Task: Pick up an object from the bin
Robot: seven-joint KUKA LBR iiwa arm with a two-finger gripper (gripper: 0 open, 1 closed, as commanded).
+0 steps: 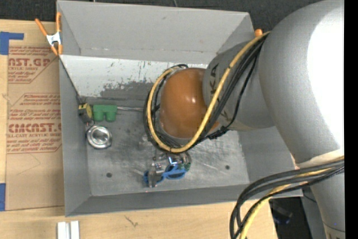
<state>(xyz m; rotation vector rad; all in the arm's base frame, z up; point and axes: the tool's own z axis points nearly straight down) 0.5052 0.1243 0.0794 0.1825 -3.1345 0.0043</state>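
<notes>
My gripper [161, 163] pokes out below the arm's orange cover, low over the front middle of the bin floor. Right at its tip lies a small blue thing [174, 172] with pale metal bits. Whether the gripper holds it or merely stands over it is hidden. A green blocky piece [104, 113] lies at the left of the bin, with a small dark and yellow bit [84, 111] at its left end. Just in front of the green piece sits a round, shiny silver cup [99, 136], well left of the gripper.
The arm and its cabled cover hang over the middle and right of the bin, hiding the floor there. The bin's sloped walls rise close to the green piece on the left and to the blue thing at the front.
</notes>
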